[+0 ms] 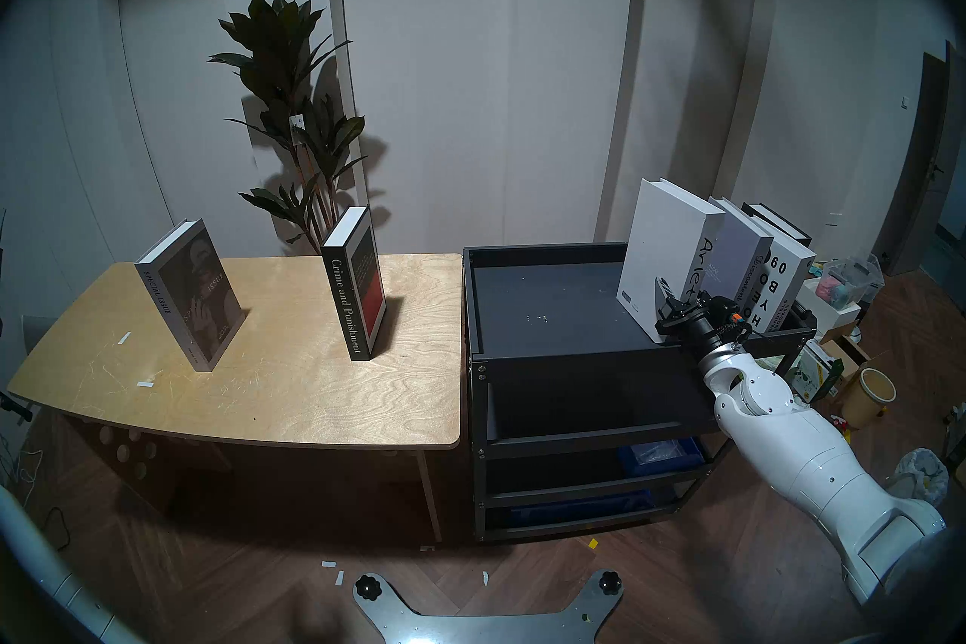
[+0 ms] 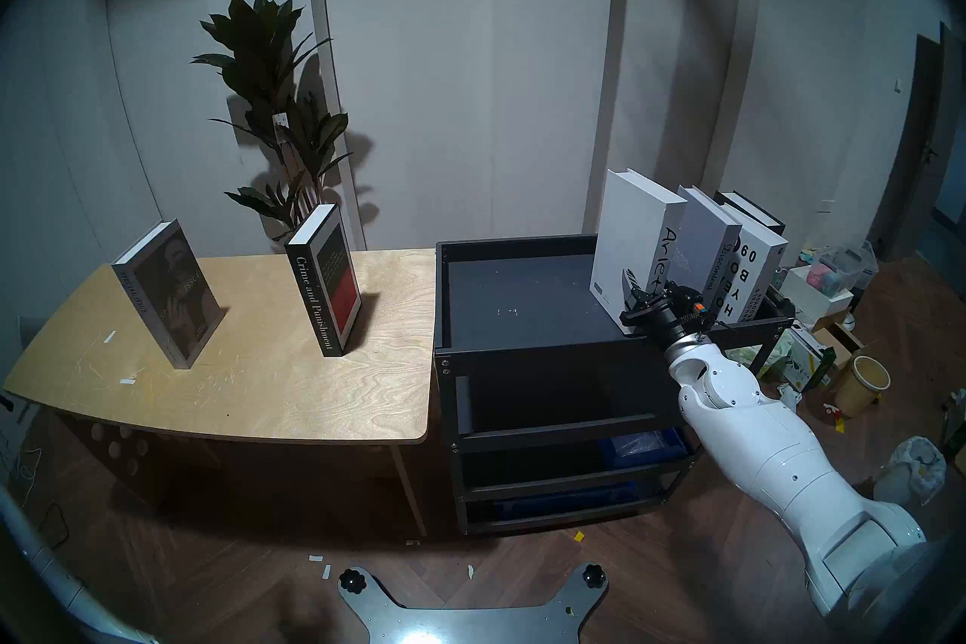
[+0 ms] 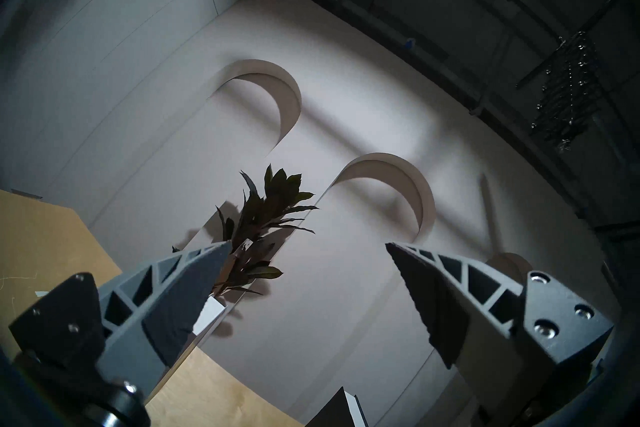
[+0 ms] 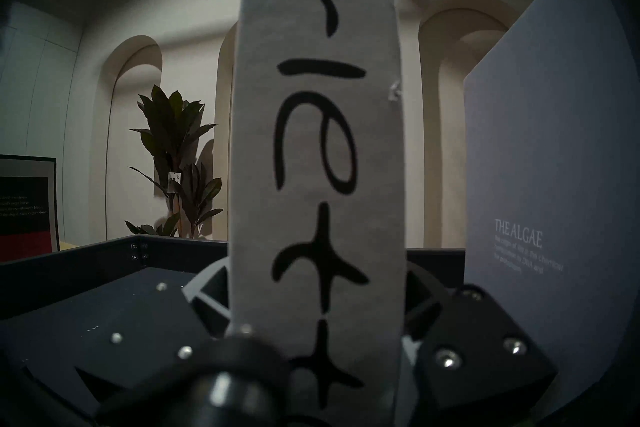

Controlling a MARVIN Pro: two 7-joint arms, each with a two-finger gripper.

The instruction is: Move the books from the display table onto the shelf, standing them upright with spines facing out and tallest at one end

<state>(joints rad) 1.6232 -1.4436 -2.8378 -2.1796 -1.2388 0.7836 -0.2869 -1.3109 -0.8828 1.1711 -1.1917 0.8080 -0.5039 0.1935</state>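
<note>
Far off to the left of our right gripper (image 1: 674, 300), two books are standing upright on the table (image 1: 272, 397): the Special Issue book (image 1: 191, 295) toward the left end and Crime and Punishment (image 1: 355, 285) nearer the middle, well apart from each other. Our left gripper (image 3: 308, 280) is pointing up at the wall and a plant (image 3: 263, 228), its fingers (image 3: 180, 298) spread wide with nothing between them; the table is lying below it. Closer in, the shelf (image 1: 549, 308) is standing just beside the table's right end, its top tray bare on the side left of our right gripper. At the gripper itself, we are holding our fingers closed on both sides of the white Arietta book's (image 4: 318, 138) spine, low down, and the book is standing upright on the tray. Just right of the gripper, a grey book (image 1: 739, 256) is standing apart from Arietta, then a white book (image 1: 779, 282), then a black one (image 1: 773, 222) at the far end.
</note>
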